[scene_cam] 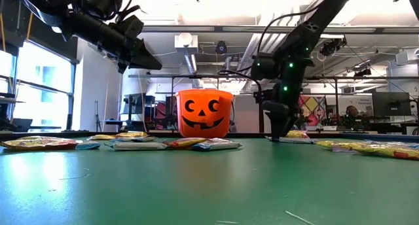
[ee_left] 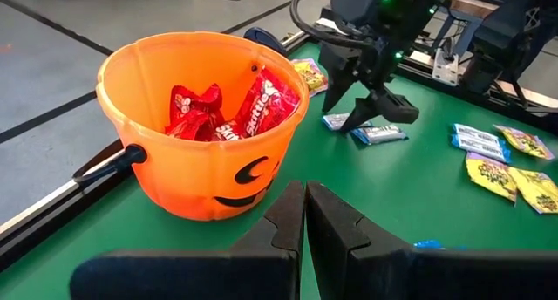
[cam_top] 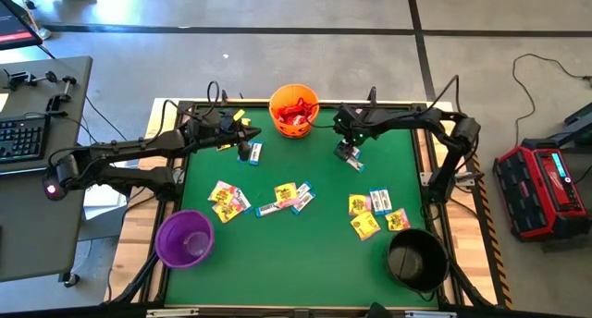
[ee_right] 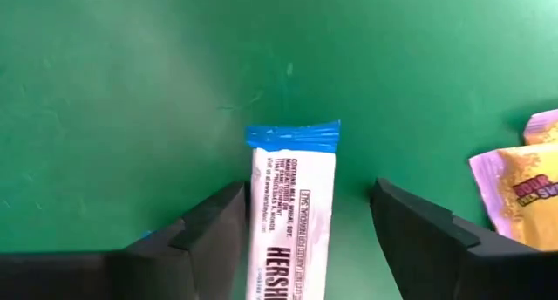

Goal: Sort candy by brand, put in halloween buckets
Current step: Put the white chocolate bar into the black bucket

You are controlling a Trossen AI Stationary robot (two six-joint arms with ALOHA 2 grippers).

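Right wrist view: right gripper (ee_right: pixel 301 221) straddles a white-blue packet (ee_right: pixel 292 213) lying flat on the green table (ee_right: pixel 105 73). Fingers are spread wide, one on each long side, clear of the wrapper; nothing is held. Blue crimped end points away from the camera, with black print on the white body.

Handling, my guess: the packet is light, thin and flexible, and the film wrapper is slick. It lies flush to the mat, so the pinch should go across the narrow width mid-body. The crimped ends would just fold.

High view: right gripper (cam_top: pixel 349 152) sits upper centre-right of the frame, just right of the orange bucket (cam_top: pixel 294 110). Left gripper (cam_top: pixel 246 133) is just left of that bucket, near another white-blue packet (cam_top: pixel 256 152).

Left wrist view: left gripper (ee_left: pixel 305 217) has its fingers pressed together, empty. The orange bucket (ee_left: pixel 205 126) holds red packets (ee_left: pixel 235 112) only.

The rest of the candy is loose on the mat in the high view:
- mixed cluster (cam_top: pixel 228 200) at centre-left
- mixed cluster (cam_top: pixel 286 198) at centre
- yellow packets (cam_top: pixel 363 216) and white-blue ones at centre-right

Purple bucket (cam_top: pixel 185 238) is at lower left and black bucket (cam_top: pixel 416 258) at lower right. I can't see any candy in either.

Sorting looks early: plenty is still on the table.
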